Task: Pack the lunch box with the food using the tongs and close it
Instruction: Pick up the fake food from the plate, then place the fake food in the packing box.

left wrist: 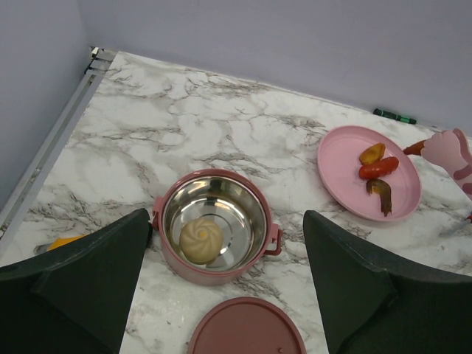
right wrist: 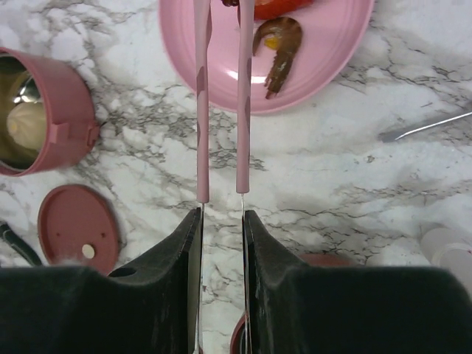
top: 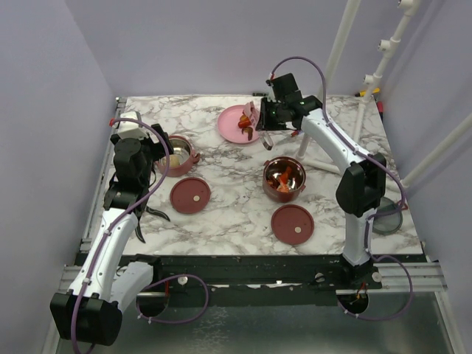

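Note:
One lunch box bowl [left wrist: 214, 225] holds the tan round ball [left wrist: 200, 241]. My left gripper [left wrist: 227, 215] hangs open above it, fingers wide on either side, touching nothing. The other lunch box bowl [top: 284, 177] holds red food. My right gripper [right wrist: 221, 217] is shut on the pink tongs [right wrist: 203, 110], whose two arms reach over the pink plate [right wrist: 324, 59]; their tips run out of the top of the right wrist view. On the plate lie a red sausage [left wrist: 378, 167], an orange piece [left wrist: 372, 153] and a dark piece [left wrist: 380, 193].
Two maroon lids [top: 190, 195] [top: 292, 223] lie flat in front of the bowls. A clear grey lid [top: 387, 217] sits at the right edge behind my right arm. Black-handled pliers [top: 153, 214] lie by my left arm. A thin metal shaft [right wrist: 428, 127] lies right of the plate.

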`<action>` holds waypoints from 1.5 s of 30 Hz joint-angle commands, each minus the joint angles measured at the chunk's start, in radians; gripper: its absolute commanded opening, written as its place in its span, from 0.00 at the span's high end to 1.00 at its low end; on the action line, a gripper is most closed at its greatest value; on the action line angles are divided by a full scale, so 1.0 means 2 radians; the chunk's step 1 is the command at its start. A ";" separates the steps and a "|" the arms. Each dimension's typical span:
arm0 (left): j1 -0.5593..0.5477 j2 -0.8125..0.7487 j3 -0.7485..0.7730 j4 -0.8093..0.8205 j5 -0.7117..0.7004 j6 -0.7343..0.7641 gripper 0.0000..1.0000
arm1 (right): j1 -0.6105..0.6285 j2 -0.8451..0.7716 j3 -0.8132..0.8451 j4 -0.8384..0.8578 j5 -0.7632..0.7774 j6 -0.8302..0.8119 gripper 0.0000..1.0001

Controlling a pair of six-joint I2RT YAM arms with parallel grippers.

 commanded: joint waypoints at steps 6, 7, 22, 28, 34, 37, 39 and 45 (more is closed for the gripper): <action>-0.002 0.003 -0.006 0.007 -0.005 0.005 0.13 | 0.047 -0.048 -0.024 0.063 -0.076 -0.023 0.84; -0.002 0.003 -0.006 0.007 -0.005 0.005 0.13 | 0.055 -0.047 -0.023 0.066 -0.083 -0.022 0.84; -0.002 0.002 -0.007 0.007 -0.009 0.004 0.14 | 0.167 0.067 0.073 0.081 -0.155 -0.020 0.84; -0.002 0.000 -0.006 0.007 -0.007 0.005 0.13 | 0.170 0.096 0.087 0.090 -0.163 -0.013 0.82; -0.002 0.000 -0.007 0.007 -0.007 0.005 0.13 | 0.171 0.116 0.105 0.078 -0.161 -0.017 0.72; -0.002 0.001 -0.006 0.007 -0.006 0.005 0.13 | 0.171 0.116 0.106 0.077 -0.157 -0.019 0.68; -0.003 0.001 -0.007 0.007 -0.006 0.005 0.14 | 0.172 0.116 0.107 0.076 -0.155 -0.020 0.66; -0.002 0.000 -0.007 0.007 -0.007 0.005 0.13 | 0.172 0.109 0.104 0.072 -0.137 -0.024 0.66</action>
